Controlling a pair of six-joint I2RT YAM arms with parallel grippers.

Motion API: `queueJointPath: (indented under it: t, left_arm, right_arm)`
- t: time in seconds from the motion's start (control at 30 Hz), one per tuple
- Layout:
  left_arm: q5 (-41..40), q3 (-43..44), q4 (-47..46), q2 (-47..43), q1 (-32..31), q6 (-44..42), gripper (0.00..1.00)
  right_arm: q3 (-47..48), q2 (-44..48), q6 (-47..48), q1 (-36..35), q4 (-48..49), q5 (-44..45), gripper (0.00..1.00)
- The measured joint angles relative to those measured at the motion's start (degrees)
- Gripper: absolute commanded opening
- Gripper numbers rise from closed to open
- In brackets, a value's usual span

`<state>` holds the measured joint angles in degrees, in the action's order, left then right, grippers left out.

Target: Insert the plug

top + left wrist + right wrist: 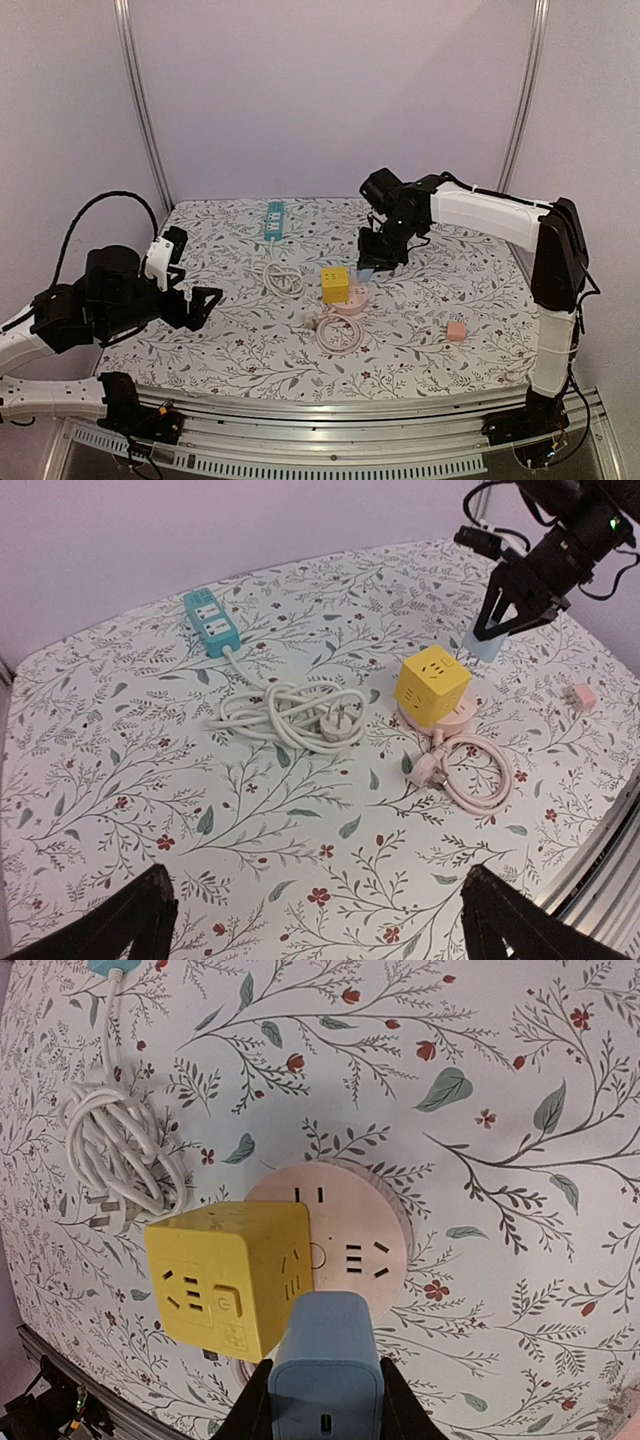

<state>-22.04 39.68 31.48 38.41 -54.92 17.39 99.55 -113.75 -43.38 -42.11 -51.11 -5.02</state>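
My right gripper (325, 1405) is shut on the plug (327, 1360), a light-blue adapter block held between both fingers. It hangs just above the near edge of a round pink socket (360, 1225) with free slots showing on top. A yellow cube socket (225, 1275) sits on the pink socket's left part, right beside the plug. From above, the plug (366, 271) is to the right of the cube (335, 284). My left gripper (190, 272) is open over the table's left side, far from the socket, with only tablecloth between its fingers (150, 915).
A teal power strip (274, 219) lies at the back with its white cord (283, 277) bundled in front of it. The pink socket's cord (340, 331) is coiled toward the near edge. A small pink adapter (456, 331) lies at the right front.
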Motion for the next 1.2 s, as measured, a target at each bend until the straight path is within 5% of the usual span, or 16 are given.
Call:
queueJointPath:
  t: [1.2]
  left_arm:
    - [-7.23, -1.92, 0.76, -6.32, -4.42, -1.29, 0.99]
  right_arm:
    - [-3.63, -5.57, -0.92, 1.16, 7.52, -1.64, 0.0]
